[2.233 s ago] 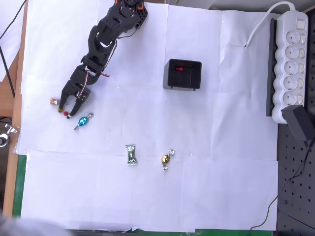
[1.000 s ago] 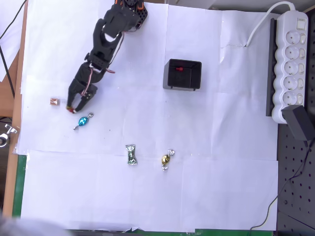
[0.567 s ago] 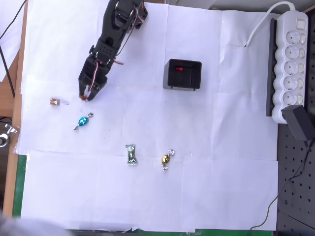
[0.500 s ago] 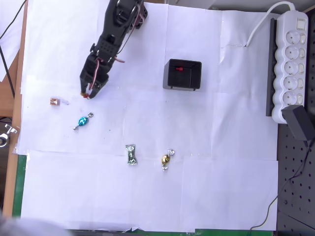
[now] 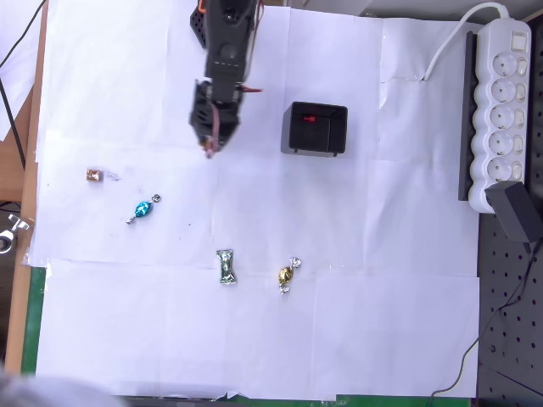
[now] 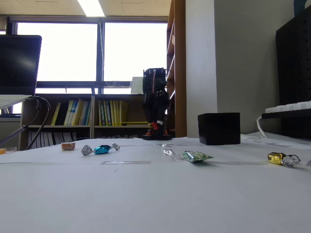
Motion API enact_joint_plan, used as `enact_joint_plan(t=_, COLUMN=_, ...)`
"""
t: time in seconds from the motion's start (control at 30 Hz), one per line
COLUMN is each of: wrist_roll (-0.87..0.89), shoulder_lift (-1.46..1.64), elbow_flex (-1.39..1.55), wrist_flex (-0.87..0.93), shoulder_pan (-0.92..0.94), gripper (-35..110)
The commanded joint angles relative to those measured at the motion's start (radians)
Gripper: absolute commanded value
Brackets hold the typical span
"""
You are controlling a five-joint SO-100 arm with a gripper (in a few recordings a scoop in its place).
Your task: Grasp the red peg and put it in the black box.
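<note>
**Red peg held above the table, left of the black box**

In the overhead view we see the arm reaching down the picture from the top edge, its gripper (image 5: 209, 151) pointing toward the bottom. The fingers (image 5: 207, 146) are closed on the red peg (image 5: 209, 155), which shows as a small reddish dot at their tips. In the fixed view we find the peg (image 6: 155, 124) as a red spot at the low end of the dark arm, raised clear of the table (image 6: 155, 194).

The black box (image 5: 316, 129) sits to the right of the gripper in the overhead view, apart from it, with a red spot in its hollow. In the fixed view the box (image 6: 219, 128) stands right of the arm.

On the white paper lie a pinkish-brown square piece (image 5: 93, 175), a blue-wrapped candy (image 5: 142, 209), a green-wrapped candy (image 5: 226, 266) and a gold-wrapped candy (image 5: 287, 275), all well apart from the gripper.
</note>
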Motion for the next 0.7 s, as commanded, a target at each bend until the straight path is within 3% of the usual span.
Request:
enact_joint_plan(t=0.0, wrist_roll=0.038, shoulder_lift=0.054, elbow_flex=0.236, wrist_flex=0.086, shoulder_pan=-0.109, gripper=0)
enact_joint_plan(t=0.67, wrist_roll=0.224, shoulder_lift=0.114, elbow_flex=0.423, wrist_flex=0.161, shoulder_pan=-0.652, gripper=0)
